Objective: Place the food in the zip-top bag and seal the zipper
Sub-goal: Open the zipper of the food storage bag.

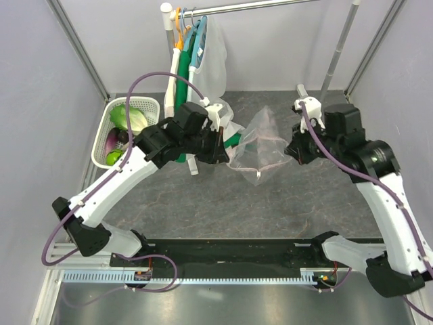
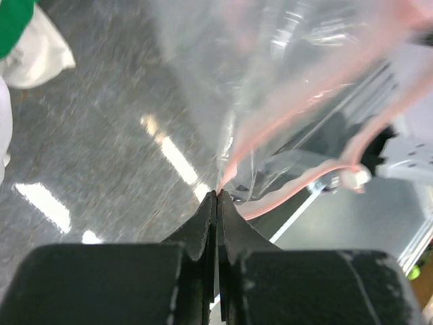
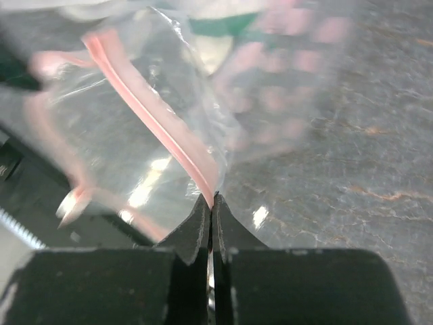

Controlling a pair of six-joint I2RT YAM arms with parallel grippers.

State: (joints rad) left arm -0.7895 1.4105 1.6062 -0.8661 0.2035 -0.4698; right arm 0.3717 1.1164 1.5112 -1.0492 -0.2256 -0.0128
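The clear zip-top bag (image 1: pixel 260 143) hangs stretched between my two grippers above the table's middle. Its pink zipper strip (image 3: pixel 159 122) runs up from my right fingertips, and it also shows in the left wrist view (image 2: pixel 298 115). My left gripper (image 1: pixel 222 154) is shut on the bag's left mouth edge (image 2: pixel 218 193). My right gripper (image 1: pixel 292 150) is shut on the bag's right mouth edge. The food lies in a white basket (image 1: pixel 101 145) at the left: lettuce (image 1: pixel 128 116), purple eggplant (image 1: pixel 112 140), a small green fruit (image 1: pixel 114 157). The pale vegetable is hidden.
A rail at the back holds hangers with a white mesh garment (image 1: pixel 211 64) and a green garment (image 1: pixel 177 95). White cloth (image 1: pixel 226 122) lies beside the left gripper. Walls close in left and right. A black strip (image 1: pixel 223 250) runs along the near edge.
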